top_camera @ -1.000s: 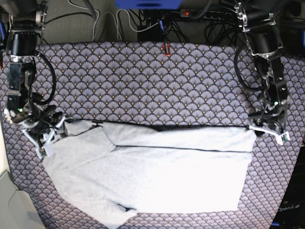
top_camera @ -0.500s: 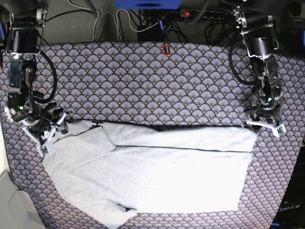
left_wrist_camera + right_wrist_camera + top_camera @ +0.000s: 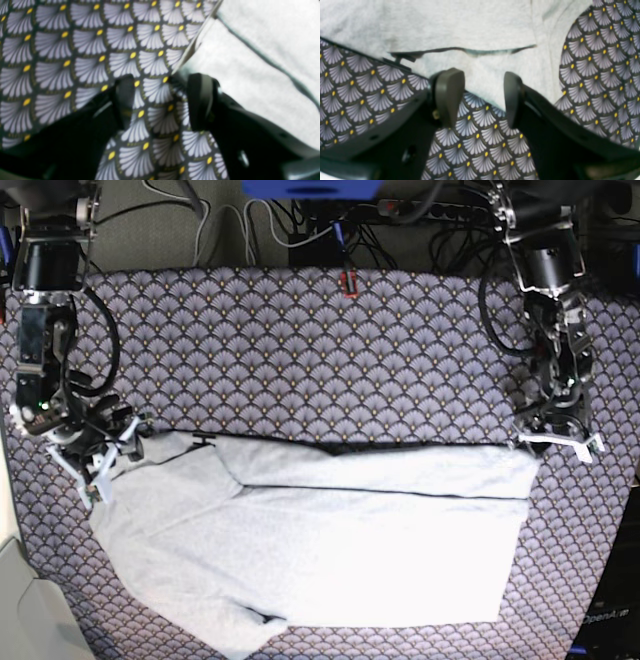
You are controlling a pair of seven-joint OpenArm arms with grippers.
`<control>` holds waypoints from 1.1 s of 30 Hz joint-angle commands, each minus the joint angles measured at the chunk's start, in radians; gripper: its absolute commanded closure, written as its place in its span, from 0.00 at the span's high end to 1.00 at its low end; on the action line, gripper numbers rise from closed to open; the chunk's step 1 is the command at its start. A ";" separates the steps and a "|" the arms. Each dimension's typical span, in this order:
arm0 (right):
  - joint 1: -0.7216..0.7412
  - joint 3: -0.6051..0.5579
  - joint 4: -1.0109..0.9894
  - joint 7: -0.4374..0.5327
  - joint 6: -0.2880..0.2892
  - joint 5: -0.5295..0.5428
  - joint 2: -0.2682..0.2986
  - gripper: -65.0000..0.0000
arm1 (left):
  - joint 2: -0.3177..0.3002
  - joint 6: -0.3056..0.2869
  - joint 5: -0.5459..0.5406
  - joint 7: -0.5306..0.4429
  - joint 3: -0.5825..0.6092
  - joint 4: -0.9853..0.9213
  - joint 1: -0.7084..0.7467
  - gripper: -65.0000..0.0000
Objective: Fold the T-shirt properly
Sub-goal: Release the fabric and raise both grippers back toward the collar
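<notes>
The right gripper [image 3: 100,460] is held low over the tablecloth [image 3: 320,350], just beside the shirt's sleeve edge; its jaws are spread, with nothing between them. The T-shirt [image 3: 330,540] is laid flat, folded across its upper part. The left gripper [image 3: 560,442] is pointed downward at the shirt's far corner, jaws parted and empty. Cables [image 3: 300,220] are seen behind the table.

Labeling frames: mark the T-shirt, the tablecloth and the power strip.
T-shirt [image 3: 330,550], base view, middle of the grey body.
tablecloth [image 3: 300,350], base view, bare patterned area above the shirt.
power strip [image 3: 440,210], base view, its dark casing.
</notes>
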 commanded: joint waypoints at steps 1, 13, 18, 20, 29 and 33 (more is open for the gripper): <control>0.021 0.006 0.015 0.020 0.001 0.006 0.013 0.46 | -0.010 -0.005 -0.005 -0.028 -0.002 0.021 -0.029 0.52; 0.021 0.001 0.012 0.020 0.001 0.005 0.013 0.46 | -0.010 -0.005 -0.005 -0.040 0.048 -0.110 -0.121 0.52; 0.020 0.003 0.012 0.017 0.001 0.005 0.018 0.46 | -0.009 -0.005 -0.005 -0.040 0.048 -0.130 -0.133 0.51; 0.014 0.004 0.013 0.011 0.001 0.005 0.019 0.46 | -0.009 -0.005 -0.005 -0.040 0.048 -0.131 -0.133 0.42; 0.017 0.092 0.016 0.008 0.003 0.008 0.016 0.46 | -0.009 -0.005 -0.005 -0.040 0.048 -0.164 -0.132 0.01; 0.021 0.190 0.009 0.007 0.040 0.008 0.015 0.46 | -0.012 -0.005 -0.005 -0.040 0.047 -0.159 -0.128 0.01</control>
